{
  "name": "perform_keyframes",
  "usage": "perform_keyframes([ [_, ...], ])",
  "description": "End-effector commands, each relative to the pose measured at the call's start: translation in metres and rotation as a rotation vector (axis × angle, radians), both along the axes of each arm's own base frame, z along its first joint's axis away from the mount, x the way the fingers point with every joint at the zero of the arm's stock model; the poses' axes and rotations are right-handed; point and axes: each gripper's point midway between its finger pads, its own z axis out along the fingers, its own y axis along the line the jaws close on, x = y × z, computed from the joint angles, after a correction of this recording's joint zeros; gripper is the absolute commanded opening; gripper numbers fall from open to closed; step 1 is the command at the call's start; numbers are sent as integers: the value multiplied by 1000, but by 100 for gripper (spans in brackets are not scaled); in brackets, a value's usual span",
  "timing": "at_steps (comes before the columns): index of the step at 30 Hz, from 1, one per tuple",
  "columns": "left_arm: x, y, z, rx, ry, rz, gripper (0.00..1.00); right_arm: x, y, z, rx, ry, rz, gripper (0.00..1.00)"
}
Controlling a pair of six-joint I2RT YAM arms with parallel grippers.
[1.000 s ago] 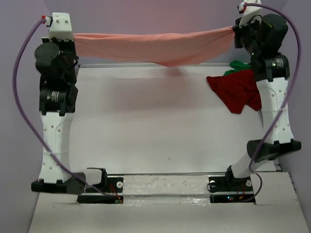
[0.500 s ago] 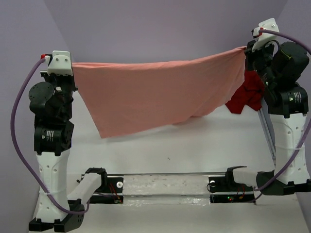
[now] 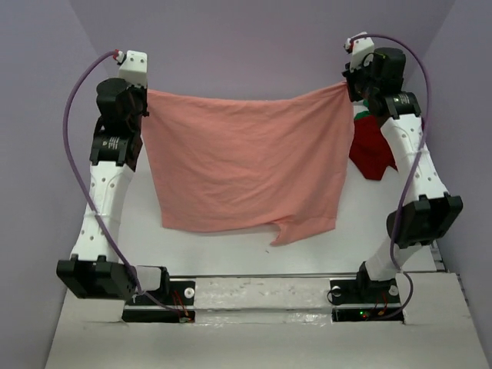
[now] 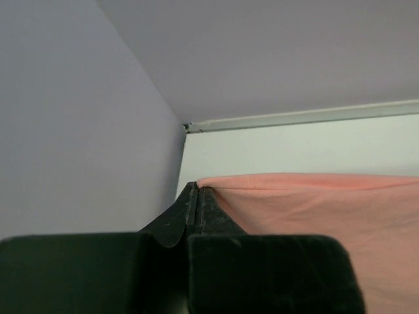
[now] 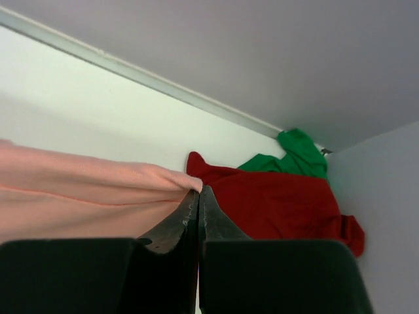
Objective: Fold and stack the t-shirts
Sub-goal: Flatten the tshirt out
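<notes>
The salmon-pink t-shirt [image 3: 246, 161] hangs spread in the air between my two raised grippers, its lower edge hanging low over the table. My left gripper [image 3: 144, 95] is shut on its left top corner; the cloth shows in the left wrist view [image 4: 327, 196] beside the gripper [image 4: 198, 188]. My right gripper [image 3: 347, 84] is shut on the right top corner, with the cloth [image 5: 85, 190] beside the gripper [image 5: 198, 191]. The dark red t-shirt [image 3: 373, 150] lies at the far right, also in the right wrist view [image 5: 288, 203]. The bright green t-shirt [image 5: 294, 157] is crumpled behind it.
The white table [image 3: 231, 246] has a metal rail along its far edge [image 4: 301, 118]. Purple walls [image 3: 246, 38] close in the back and both sides. The arm bases sit on a rail [image 3: 261, 292] at the near edge.
Both grippers have come down and drawn closer together, holding the salmon-pink shirt. It has gone from a stretched band at the table's far edge to a full sheet hanging down.
</notes>
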Motion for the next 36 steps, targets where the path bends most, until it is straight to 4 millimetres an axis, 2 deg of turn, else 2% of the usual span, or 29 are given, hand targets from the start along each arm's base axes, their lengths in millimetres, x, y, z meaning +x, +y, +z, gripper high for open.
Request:
perform_keyframes([
  [1,49,-10,-34,-52,31,-36,0,47,3,-1,5,-61,12,0],
  [3,68,-14,-48,-63,60,-45,0,65,5,-16,5,-40,13,0],
  [4,88,-15,-71,-72,112,-43,0,73,6,-9,8,-59,12,0],
  [5,98,-17,-79,-77,137,-48,0,81,6,-14,7,-55,11,0],
  [6,107,-18,-64,-81,109,-50,0,96,8,-33,6,-27,10,0],
  [7,123,-19,-77,-85,136,-48,0,102,7,-36,4,-21,5,0],
  [8,130,-21,-76,-86,134,-51,0,106,8,-35,6,-24,4,0],
  [9,140,-23,-63,-89,110,-53,0,113,8,-31,7,-30,2,0],
  [12,143,-29,-32,-97,63,-61,0,115,9,-12,11,-69,9,0],
  [13,138,-35,-1,-97,4,-68,0,110,8,7,14,-106,6,0],
  [15,125,-41,26,-95,-48,-77,0,101,7,30,13,-146,5,0],
  [17,98,-43,61,-93,-118,-94,0,77,6,67,21,-206,9,0],
  [19,67,-42,88,-81,-176,-101,0,58,5,81,26,-222,15,0],
  [20,55,-42,98,-78,-198,-105,0,34,4,112,36,-279,17,0],
  [21,47,-40,97,-71,-198,-102,0,22,3,123,38,-299,19,0],
  [22,22,-35,118,-53,-250,-100,0,10,2,133,48,-315,21,0],
  [23,0,-34,129,-44,-276,-107,0,-14,0,152,51,-352,21,0],
  [25,-20,-32,135,-31,-290,-117,0,-39,-1,166,61,-372,27,0],
  [26,-32,-32,138,-21,-296,-124,0,-46,0,160,62,-355,33,0],
  [27,-36,-33,128,-13,-276,-133,0,-57,-1,162,64,-358,34,0],
  [28,-59,-31,138,-3,-311,-143,0,-82,-3,176,74,-387,35,0],
  [29,-69,-37,138,8,-316,-186,0,-93,-3,176,72,-388,40,0],
  [30,-74,-42,125,35,-277,-223,0,-99,-3,165,69,-361,46,0],
  [31,-93,-49,129,59,-292,-276,0,-123,-4,176,70,-388,56,0],
  [32,-102,-52,125,75,-279,-312,12,-132,-2,168,64,-358,71,2],
  [33,-111,-66,114,93,-244,-407,26,-141,-2,167,65,-353,74,19],
  [34,-124,-74,101,118,-214,-473,64,-157,-8,167,68,-362,49,62],
  [35,-130,-76,101,134,-223,-493,76,-164,-11,167,61,-369,39,85],
  [36,-133,-77,91,138,-193,-511,87,-169,-15,167,55,-379,22,99],
])
